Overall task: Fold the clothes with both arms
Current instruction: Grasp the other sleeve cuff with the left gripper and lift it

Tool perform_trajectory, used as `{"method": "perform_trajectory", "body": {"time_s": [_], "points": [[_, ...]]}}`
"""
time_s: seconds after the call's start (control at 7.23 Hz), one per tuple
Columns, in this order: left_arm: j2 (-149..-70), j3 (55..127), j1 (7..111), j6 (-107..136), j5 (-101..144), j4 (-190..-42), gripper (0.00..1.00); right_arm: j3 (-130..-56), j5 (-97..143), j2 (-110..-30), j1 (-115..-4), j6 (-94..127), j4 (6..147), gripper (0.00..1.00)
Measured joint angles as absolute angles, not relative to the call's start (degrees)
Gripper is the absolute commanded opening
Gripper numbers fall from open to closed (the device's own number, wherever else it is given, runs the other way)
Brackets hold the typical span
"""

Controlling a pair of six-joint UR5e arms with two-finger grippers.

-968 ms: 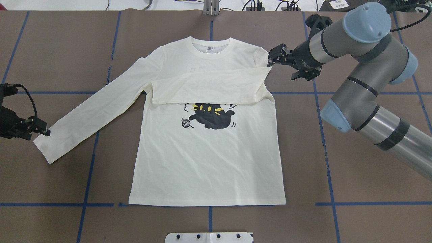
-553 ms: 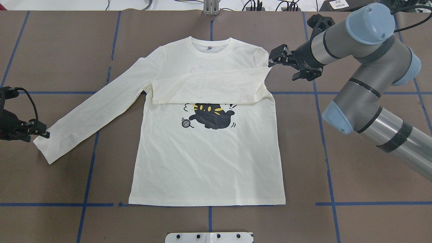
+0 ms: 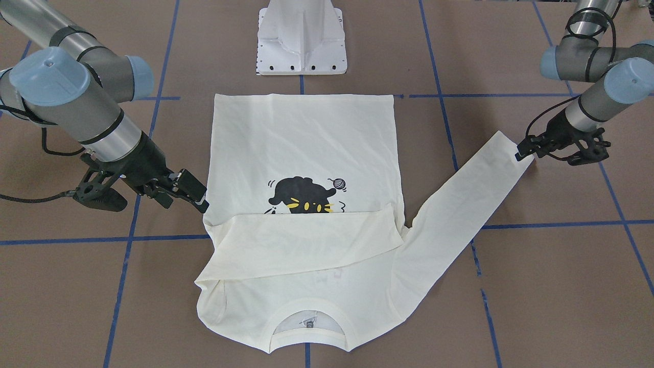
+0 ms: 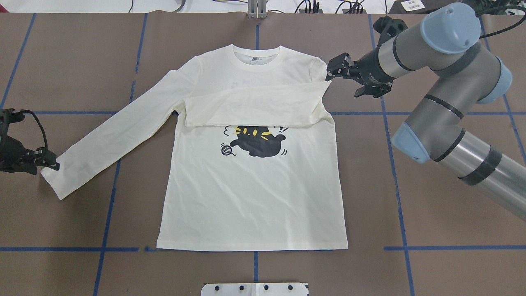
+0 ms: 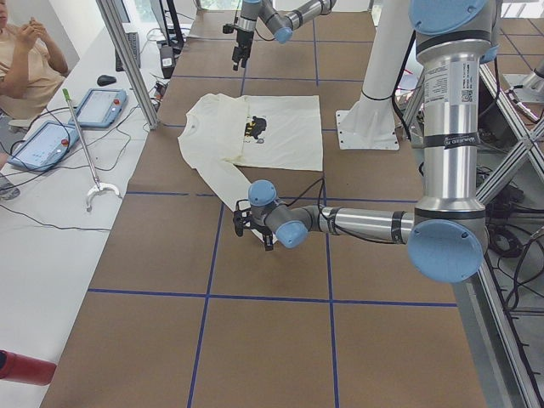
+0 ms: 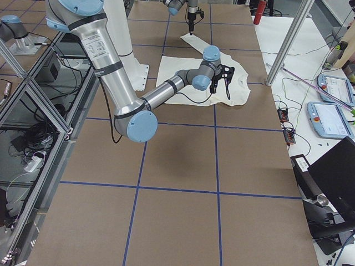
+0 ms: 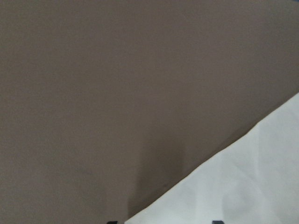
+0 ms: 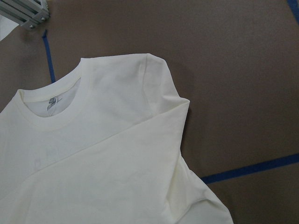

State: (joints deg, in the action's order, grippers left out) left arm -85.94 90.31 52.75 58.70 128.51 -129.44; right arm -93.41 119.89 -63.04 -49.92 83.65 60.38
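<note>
While the cream long-sleeved T-shirt point(image 4: 250, 197) lies flat and print-up on the brown desk point(image 4: 411, 205), one sleeve point(image 4: 254, 105) is folded across the chest just above the black cat print point(image 4: 257, 142). The other sleeve point(image 4: 111, 139) stretches out diagonally. The left gripper point(image 4: 51, 163) sits low at that outstretched sleeve's cuff, fingers apart, tips at the fabric edge without pinching it. The right gripper point(image 4: 330, 74) hangs just beside the folded shoulder, jaws parted, grasping nothing.
</note>
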Motion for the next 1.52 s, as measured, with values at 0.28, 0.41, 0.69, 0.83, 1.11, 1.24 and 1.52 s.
{"method": "perform_trajectory", "body": {"time_s": [0.28,0.41,0.69,0.83,1.11,1.24,1.52], "points": [[-86.02,89.85,52.31,58.69,127.63,-129.39,0.14,-93.5,119.88,-63.03,-49.92,83.65,60.38,0.99],[-86.02,89.85,52.26,58.83,127.41,-129.37,0.0,-93.62,119.88,-63.07,-49.92,83.66,60.38,0.99],[-85.98,90.05,52.19,58.91,127.36,-129.3,0.0,-93.74,119.67,-63.16,-49.89,83.67,60.38,0.99],[-86.01,90.82,52.17,58.88,127.6,-129.19,0.0,-93.77,119.52,-63.17,-49.87,83.67,60.38,0.99],[-86.03,92.82,52.21,58.83,127.99,-128.97,0.0,-93.78,119.38,-63.28,-49.84,83.67,60.38,0.99],[-86.07,94.25,52.21,58.9,128.35,-128.73,0.0,-93.81,119.38,-63.32,-49.85,83.67,60.38,0.99],[-87.25,98.59,52.6,59.37,132.57,-126.61,0.0,-94.92,119.54,-64.11,-50.22,83.65,60.38,0.99]]}}
